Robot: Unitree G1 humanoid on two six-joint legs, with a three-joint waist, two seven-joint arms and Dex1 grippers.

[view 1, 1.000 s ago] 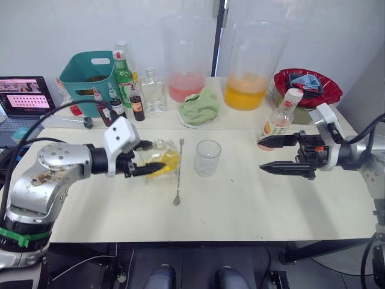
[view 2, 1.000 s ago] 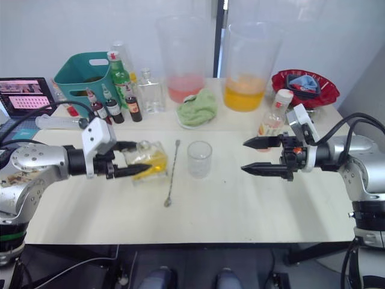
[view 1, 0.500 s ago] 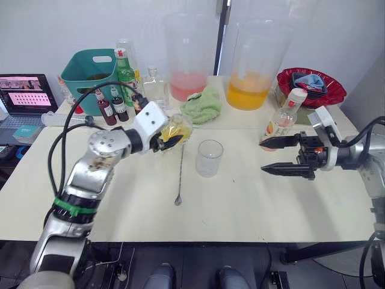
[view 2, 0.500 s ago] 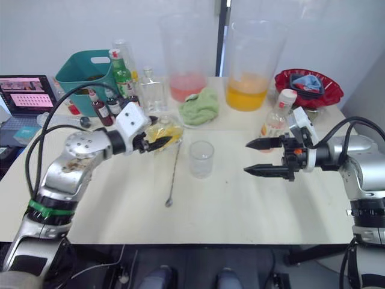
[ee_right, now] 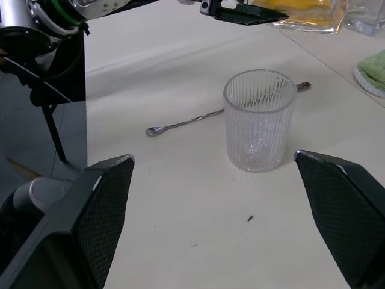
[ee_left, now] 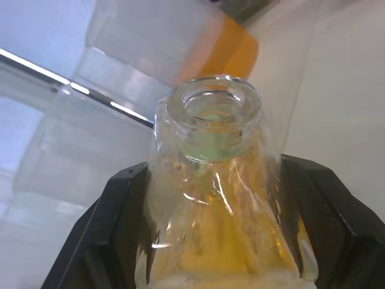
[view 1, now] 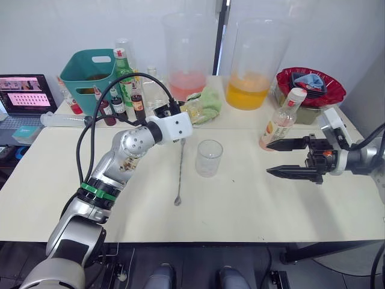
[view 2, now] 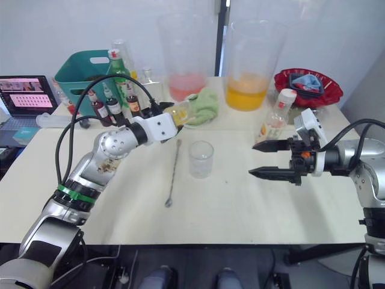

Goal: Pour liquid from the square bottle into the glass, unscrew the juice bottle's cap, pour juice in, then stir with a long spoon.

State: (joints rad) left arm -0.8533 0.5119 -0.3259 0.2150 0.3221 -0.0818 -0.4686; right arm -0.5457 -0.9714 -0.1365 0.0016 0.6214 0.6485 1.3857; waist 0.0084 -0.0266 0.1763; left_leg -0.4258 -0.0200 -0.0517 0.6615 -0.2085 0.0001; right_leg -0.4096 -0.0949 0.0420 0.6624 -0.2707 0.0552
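- Glass (view 1: pixel 209 158) empty on desk (view 1: pixel 252 205), nothing poured yet.
- L gripper (ee_left: pixel 210 241) pinching square bottle (ee_left: pixel 216 198), raised.
- R gripper (view 1: pixel 287 159) spread, idle.
- Juice, stirring left.

No writing can be read anywhere. The juice bottle (view 1: pixel 281 121) wears an orange-red label and the green bottle (view 1: pixel 124 77) a pale one with a red mark, but the print on both is too small to make out. The laptop screen (view 1: pixel 25 94) at the tabletop's far left shows a pink panel with rows of dark marks that cannot be read as words or numbers.
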